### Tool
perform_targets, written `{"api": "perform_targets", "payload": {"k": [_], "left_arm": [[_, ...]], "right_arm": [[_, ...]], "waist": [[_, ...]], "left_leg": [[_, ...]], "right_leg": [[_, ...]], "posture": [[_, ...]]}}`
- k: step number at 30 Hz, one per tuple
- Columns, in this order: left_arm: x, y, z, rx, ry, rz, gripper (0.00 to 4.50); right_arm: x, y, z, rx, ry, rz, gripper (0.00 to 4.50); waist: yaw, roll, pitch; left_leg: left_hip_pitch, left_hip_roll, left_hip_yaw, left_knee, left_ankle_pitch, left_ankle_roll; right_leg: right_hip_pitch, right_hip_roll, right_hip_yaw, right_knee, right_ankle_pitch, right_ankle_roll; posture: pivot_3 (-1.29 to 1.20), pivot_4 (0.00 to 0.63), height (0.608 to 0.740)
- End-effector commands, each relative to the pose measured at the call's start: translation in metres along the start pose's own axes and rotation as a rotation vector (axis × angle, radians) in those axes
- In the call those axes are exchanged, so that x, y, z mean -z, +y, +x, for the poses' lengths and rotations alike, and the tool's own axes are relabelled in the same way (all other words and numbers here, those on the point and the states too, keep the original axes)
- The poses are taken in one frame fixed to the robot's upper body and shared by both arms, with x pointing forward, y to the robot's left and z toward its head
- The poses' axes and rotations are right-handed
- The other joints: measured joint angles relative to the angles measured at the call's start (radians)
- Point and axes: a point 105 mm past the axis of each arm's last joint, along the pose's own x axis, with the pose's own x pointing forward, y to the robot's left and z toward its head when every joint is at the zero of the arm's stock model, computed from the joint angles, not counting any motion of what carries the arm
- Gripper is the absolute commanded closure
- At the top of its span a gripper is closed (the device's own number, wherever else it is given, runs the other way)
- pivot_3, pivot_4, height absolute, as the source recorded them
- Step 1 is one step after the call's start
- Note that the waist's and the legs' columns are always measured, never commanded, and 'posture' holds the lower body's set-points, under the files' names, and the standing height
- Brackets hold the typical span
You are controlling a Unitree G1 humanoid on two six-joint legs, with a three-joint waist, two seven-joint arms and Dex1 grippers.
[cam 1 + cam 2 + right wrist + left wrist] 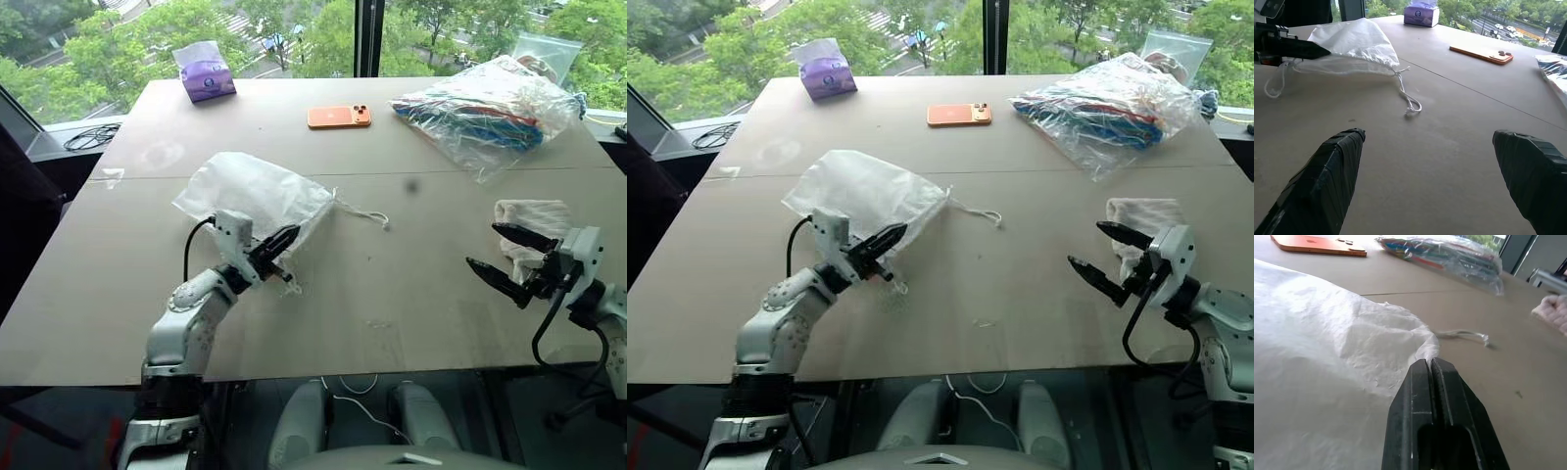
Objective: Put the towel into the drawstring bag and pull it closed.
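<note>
Phone (pixel 339 117), tissues (pixel 205 72), plastic bag (pixel 487 110) lie far off — left gripper (pixel 283 241) clamps the crumpled white bag (pixel 257 194); right gripper (pixel 500 256) gapes beside the towel (pixel 534 217).

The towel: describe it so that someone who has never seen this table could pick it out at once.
Start at the big grey-brown table and go to its right edge, just behind the open right gripper. The towel lies there, a small folded cream cloth with a ribbed weave. It is thicker and smaller than the thin white drawstring bag pinched by the left gripper.
</note>
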Motion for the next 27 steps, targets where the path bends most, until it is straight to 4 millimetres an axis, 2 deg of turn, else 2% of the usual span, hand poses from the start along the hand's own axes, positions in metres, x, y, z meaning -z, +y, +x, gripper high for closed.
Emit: {"api": "perform_targets", "payload": {"k": [1,9,13,15,17,20,23,27], "left_arm": [[-0.027,0.005,-0.011,0.055,-0.040,-0.148,4.46],[-0.045,0.015,-0.017,0.073,-0.065,-0.356,4.46],[-0.052,0.012,-0.016,0.085,-0.079,-0.376,4.46],[-0.054,0.009,-0.015,0.098,-0.085,-0.379,4.46],[-0.056,0.007,-0.013,0.105,-0.085,-0.378,4.46],[-0.054,0.001,-0.010,0.121,-0.062,-0.361,4.46],[-0.054,-0.003,-0.008,0.134,-0.056,-0.353,4.46],[-0.055,-0.005,-0.008,0.135,-0.059,-0.346,4.46]], "right_arm": [[-0.011,-0.001,0.002,0.000,-0.042,-0.038,0.00],[-0.010,-0.007,0.004,0.063,-0.049,-0.039,0.00],[0.003,-0.037,-0.001,0.308,0.054,-0.082,0.00],[0.006,-0.042,-0.004,0.342,0.087,-0.052,0.00],[0.006,-0.049,-0.013,0.358,0.151,-0.078,0.00],[0.003,-0.074,-0.035,0.493,0.216,-0.112,0.00],[0.010,-0.083,-0.054,0.537,0.313,-0.102,0.00],[0.011,-0.091,-0.058,0.568,0.344,-0.082,0.00]], "waist": [[-0.003,0.000,0.000],[-0.010,-0.001,0.001],[-0.015,-0.002,0.001],[-0.015,-0.002,0.001],[-0.014,-0.001,0.001],[-0.014,-0.001,0.001],[-0.013,-0.001,0.001],[-0.020,-0.001,0.001]], "left_leg": [[0.000,0.000,0.000,0.000,0.000,0.000],[0.000,-0.001,0.000,0.000,0.000,0.000],[0.000,-0.001,0.000,0.000,0.000,0.000],[0.000,-0.001,0.001,0.000,0.000,0.000],[0.000,-0.001,0.001,0.000,0.000,0.000],[-0.001,-0.001,0.001,0.000,0.000,0.000],[-0.001,-0.002,0.001,0.000,0.000,0.000],[0.000,-0.001,0.001,0.000,0.000,0.000]], "right_leg": [[0.000,0.000,0.000,0.000,0.000,0.000],[0.000,0.000,0.001,0.000,0.000,0.000],[0.000,0.000,0.001,0.000,0.000,0.000],[0.000,0.000,0.002,0.000,0.000,0.000],[0.000,0.000,0.002,0.000,0.000,0.000],[0.000,0.000,0.002,0.000,0.000,0.000],[0.000,0.000,0.002,-0.001,0.000,-0.001],[0.000,0.001,0.003,-0.001,-0.002,-0.003]], "posture": [[0.00,0.150,0.740],[0.00,0.150,0.740],[0.00,0.150,0.740],[0.00,0.150,0.740],[0.00,0.150,0.740],[0.00,0.150,0.740],[0.00,0.150,0.740],[0.00,0.150,0.740]]}}
